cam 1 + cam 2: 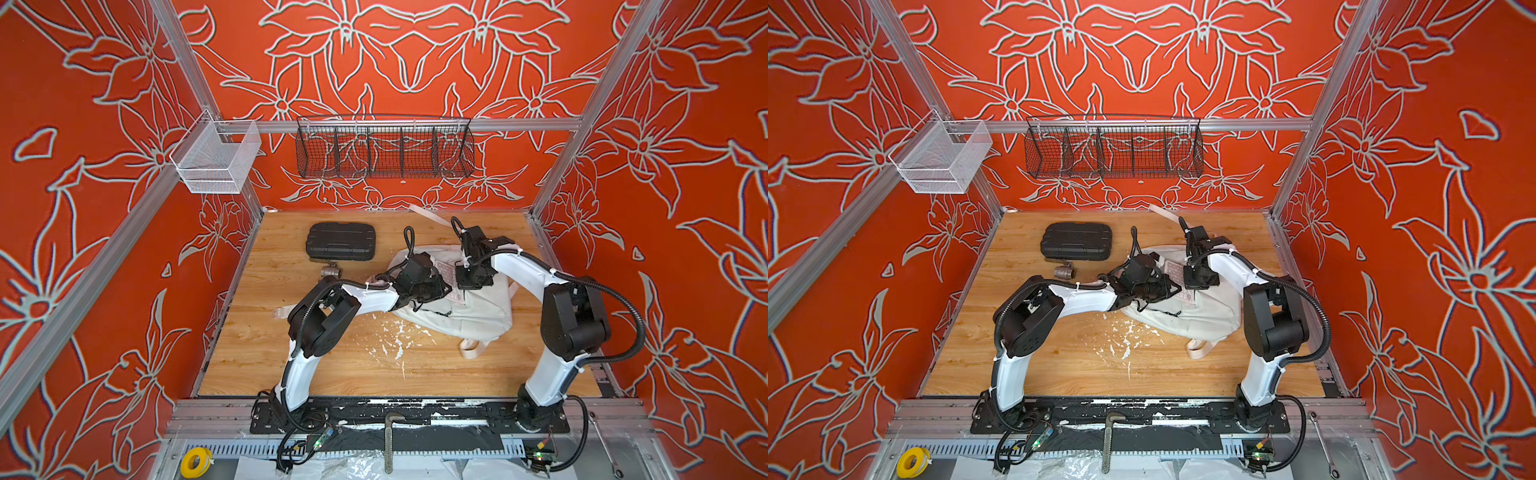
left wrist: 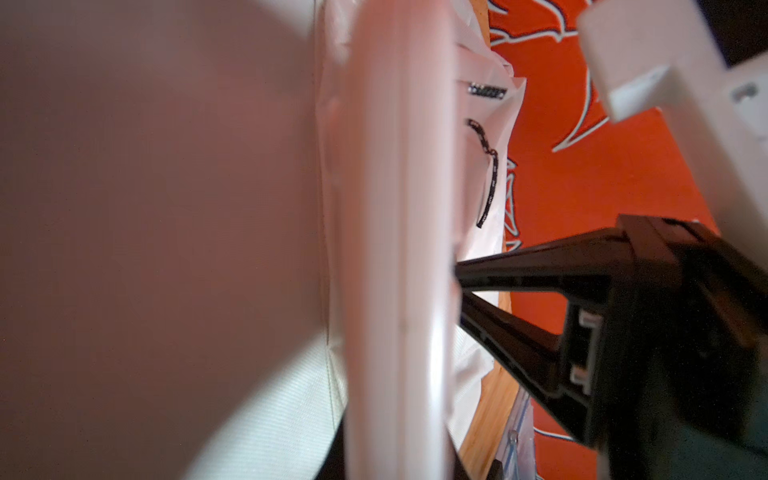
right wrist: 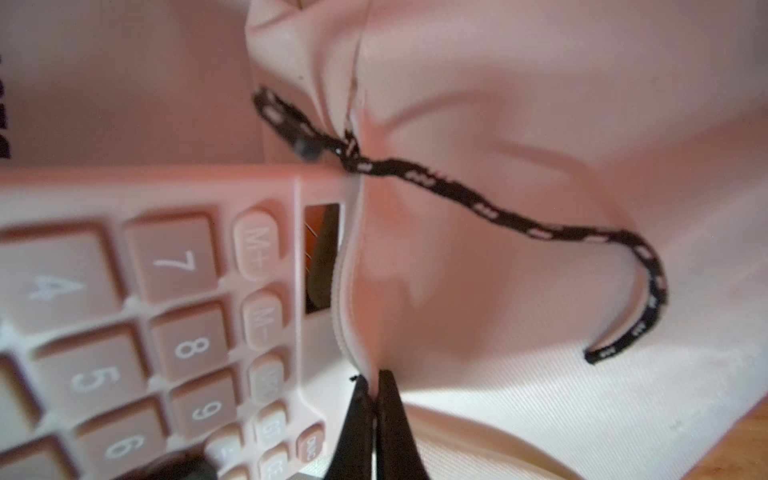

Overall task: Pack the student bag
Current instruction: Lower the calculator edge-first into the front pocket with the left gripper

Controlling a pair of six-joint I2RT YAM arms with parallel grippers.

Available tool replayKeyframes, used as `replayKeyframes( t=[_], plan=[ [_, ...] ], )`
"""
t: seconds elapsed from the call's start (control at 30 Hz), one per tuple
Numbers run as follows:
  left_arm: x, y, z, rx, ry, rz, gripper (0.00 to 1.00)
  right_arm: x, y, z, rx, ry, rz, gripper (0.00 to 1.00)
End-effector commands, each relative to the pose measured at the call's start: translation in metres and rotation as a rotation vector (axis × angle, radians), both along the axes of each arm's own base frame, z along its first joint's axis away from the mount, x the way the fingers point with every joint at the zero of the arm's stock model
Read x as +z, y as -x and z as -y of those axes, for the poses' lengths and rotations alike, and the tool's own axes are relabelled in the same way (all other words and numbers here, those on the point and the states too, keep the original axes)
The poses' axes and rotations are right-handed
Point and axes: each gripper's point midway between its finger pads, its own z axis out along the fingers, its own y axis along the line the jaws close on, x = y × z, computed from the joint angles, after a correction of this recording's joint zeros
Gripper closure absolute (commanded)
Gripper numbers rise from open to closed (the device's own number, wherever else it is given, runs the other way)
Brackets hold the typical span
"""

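On student bag (image 1: 469,316), right pincer (image 3: 376,386) pinching zipper edge (image 3: 345,291), left pincer (image 2: 457,278) gripping calculator (image 3: 166,291)

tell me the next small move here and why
Probably push the calculator deeper with the left gripper, which grips it: only its display end sits under the zipper edge of the student bag, and the right gripper is shut on that edge, holding it open.

Calculator (image 3: 166,270) cut off at edge — one end hidden under student bag (image 3: 498,124).
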Motion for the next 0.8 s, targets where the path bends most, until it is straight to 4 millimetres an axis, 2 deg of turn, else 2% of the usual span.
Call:
replayKeyframes(
  t=[0.0,0.1,0.23,0.4,0.5,0.57,0.6,0.77],
  plan=[
    [0.038,-0.009,0.013,-0.026,0.174,0.062,1.0,0.023,0.0,-0.026,0.041,-0.147,0.023,1.0],
    [0.051,-0.006,0.018,-0.083,0.257,0.076,1.0,0.037,-0.002,-0.039,0.029,-0.26,0.039,1.0],
    [0.056,0.004,0.026,-0.162,0.324,0.073,1.0,0.054,-0.006,-0.052,0.038,-0.367,0.071,1.0],
    [0.051,0.016,0.033,-0.227,0.338,0.059,1.0,0.069,-0.011,-0.061,0.093,-0.431,0.127,1.0],
    [0.047,0.023,0.036,-0.262,0.308,0.065,1.0,0.079,-0.012,-0.072,0.142,-0.504,0.162,1.0],
    [0.045,0.025,0.037,-0.268,0.289,0.07,1.0,0.079,-0.011,-0.077,0.165,-0.529,0.163,1.0],
    [0.043,0.026,0.037,-0.266,0.272,0.073,0.98,0.075,-0.011,-0.077,0.168,-0.527,0.153,1.0],
    [0.037,0.028,0.028,-0.248,0.191,0.091,0.67,0.058,-0.002,-0.071,0.16,-0.498,0.114,1.0]
  ],
)
